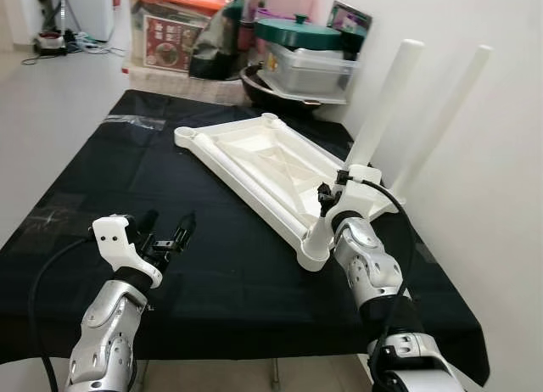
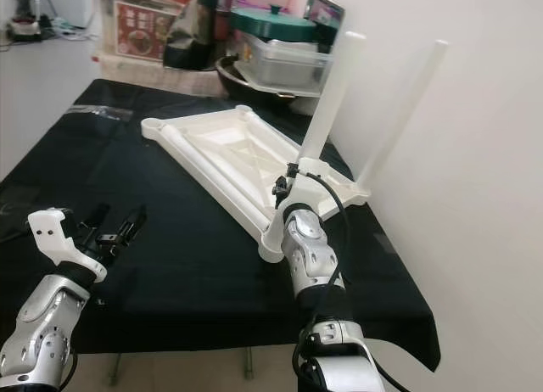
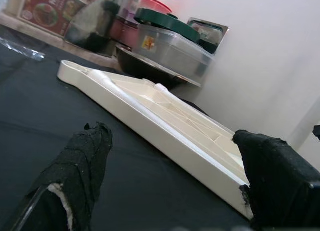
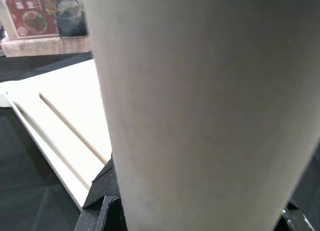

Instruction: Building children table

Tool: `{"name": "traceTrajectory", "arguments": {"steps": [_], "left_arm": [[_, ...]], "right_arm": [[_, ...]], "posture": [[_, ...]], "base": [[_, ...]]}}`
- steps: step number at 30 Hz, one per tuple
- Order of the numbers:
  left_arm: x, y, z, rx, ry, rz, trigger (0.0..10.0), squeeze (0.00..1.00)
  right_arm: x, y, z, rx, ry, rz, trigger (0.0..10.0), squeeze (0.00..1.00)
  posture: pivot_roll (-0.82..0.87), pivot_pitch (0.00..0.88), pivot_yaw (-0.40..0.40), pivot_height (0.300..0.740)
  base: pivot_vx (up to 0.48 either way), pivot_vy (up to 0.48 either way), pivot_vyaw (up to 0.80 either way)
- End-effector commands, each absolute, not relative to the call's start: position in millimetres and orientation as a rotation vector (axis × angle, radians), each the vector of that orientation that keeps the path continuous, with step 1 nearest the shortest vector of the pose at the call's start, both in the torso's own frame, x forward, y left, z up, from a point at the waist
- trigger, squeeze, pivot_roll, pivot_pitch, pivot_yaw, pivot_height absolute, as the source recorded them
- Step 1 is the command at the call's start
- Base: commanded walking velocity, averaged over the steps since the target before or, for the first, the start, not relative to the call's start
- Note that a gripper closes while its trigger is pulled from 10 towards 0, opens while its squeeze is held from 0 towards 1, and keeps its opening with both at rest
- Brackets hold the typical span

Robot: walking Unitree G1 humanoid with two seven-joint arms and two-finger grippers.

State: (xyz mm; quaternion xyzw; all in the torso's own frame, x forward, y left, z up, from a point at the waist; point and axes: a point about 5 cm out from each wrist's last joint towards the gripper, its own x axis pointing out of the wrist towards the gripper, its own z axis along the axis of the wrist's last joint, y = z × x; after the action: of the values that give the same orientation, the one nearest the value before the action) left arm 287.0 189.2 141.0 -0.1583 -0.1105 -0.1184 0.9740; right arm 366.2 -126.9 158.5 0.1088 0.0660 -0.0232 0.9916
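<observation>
A white plastic tabletop [image 1: 271, 167] lies upside down on a counter [image 1: 102, 171] covered with a black cloth, set at a diagonal so that one end points toward the clutter at the far side and the other toward the white wall [image 1: 475, 154] on the robot's right. At the corner nearest the wall, a white cylindrical leg [image 1: 386, 103] stands up from a corner socket, leaning a little toward the wall, where it casts a pale shadow. The right tool [image 1: 333, 193] is at another leg, by the nearest corner of the tabletop; in the right wrist view the leg [image 4: 200, 101] rises large directly between the black fingers [image 4: 102, 191], so the tool appears clamped around it. The nearest corner socket [image 1: 312, 254] of the tabletop sits just beside the silver right forearm. The left tool [image 1: 168, 232] hovers low over the black cloth, well apart from the tabletop, with its two black fingers [image 3: 80, 171] spread wide and nothing between them; the left wrist view looks past them along the long edge of the tabletop [image 3: 165, 121]. Beyond the far edge of the counter stand a lidded clear storage box [image 1: 310, 70] with a green lid [image 1: 297, 31] resting on it, a dark bowl [image 1: 271, 91] beneath, and a box with an orange lid [image 1: 174, 27].
</observation>
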Motion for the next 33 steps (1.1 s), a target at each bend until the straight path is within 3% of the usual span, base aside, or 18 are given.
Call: {"name": "traceTrajectory", "arguments": {"steps": [1, 3, 4, 5, 6, 15, 17, 25, 26, 27, 31, 33], "left_arm": [[288, 184, 141, -0.322, -0.216, -0.263, 10.0, 0.0], [288, 184, 141, -0.322, -0.215, -0.264, 10.0, 0.0], [288, 184, 141, -0.322, -0.215, -0.264, 10.0, 0.0], [288, 184, 141, -0.321, -0.215, -0.264, 10.0, 0.0], [288, 184, 141, -0.32, -0.215, -0.263, 10.0, 0.0], [285, 185, 142, -0.318, -0.219, -0.257, 10.0, 0.0], [283, 185, 142, -0.316, -0.219, -0.256, 10.0, 0.0], [280, 187, 143, -0.314, -0.221, -0.254, 10.0, 0.0], [279, 188, 144, -0.313, -0.221, -0.254, 10.0, 0.0], [279, 188, 144, -0.312, -0.221, -0.253, 10.0, 0.0], [279, 189, 144, -0.311, -0.22, -0.252, 10.0, 0.0], [278, 190, 144, -0.308, -0.218, -0.249, 10.0, 0.0]], "right_arm": [[360, -123, 137, 0.206, 0.244, -0.011, 10.0, 0.0], [360, -117, 140, 0.202, 0.23, 0.024, 10.0, 0.0], [361, -114, 142, 0.202, 0.221, 0.044, 10.0, 0.44], [361, -113, 146, 0.227, 0.18, 0.04, 10.0, 0.44], [360, -112, 151, 0.238, 0.155, 0.044, 10.0, 1.0], [346, -114, 175, 0.181, 0.02, 0.093, 10.0, 1.0], [330, -119, 185, 0.153, -0.01, 0.126, 10.0, 1.0], [301, -141, 175, 0.047, 0.064, 0.137, 10.0, 1.0], [295, -151, 166, -0.01, 0.141, 0.104, 10.0, 0.03], [286, -163, 156, -0.068, 0.22, 0.072, 10.0, 0.0], [282, -163, 155, -0.059, 0.268, 0.089, 10.0, 0.0], [274, -151, 158, -0.032, 0.318, 0.252, 10.0, 0.0]], "posture": [[0.15, 0.0, -0.213, 0.74], [0.15, 0.0, -0.213, 0.74], [0.15, 0.0, -0.213, 0.74], [0.15, 0.0, -0.216, 0.74], [0.15, 0.0, -0.216, 0.74], [0.14, 0.0, -0.216, 0.74], [0.12, 0.0, -0.213, 0.74], [0.09, 0.0, -0.204, 0.74], [0.08, 0.0, -0.2, 0.74], [0.07, 0.0, -0.196, 0.74], [0.07, 0.0, -0.193, 0.74], [0.06, 0.0, -0.188, 0.74]], "base": [[0.0, 0.0, 0.0], [0.0, 0.0, 0.0], [0.0, 0.0, 0.0], [0.0, 0.0, 0.0], [0.0, 0.0, 0.0], [0.0, 0.0, 0.0], [0.0, 0.0, 0.0], [0.0, 0.0, 0.0], [0.0, 0.0, 0.0], [0.0, 0.0, 0.0], [0.0, 0.0, 0.0], [0.0, 0.0, 0.0]]}}
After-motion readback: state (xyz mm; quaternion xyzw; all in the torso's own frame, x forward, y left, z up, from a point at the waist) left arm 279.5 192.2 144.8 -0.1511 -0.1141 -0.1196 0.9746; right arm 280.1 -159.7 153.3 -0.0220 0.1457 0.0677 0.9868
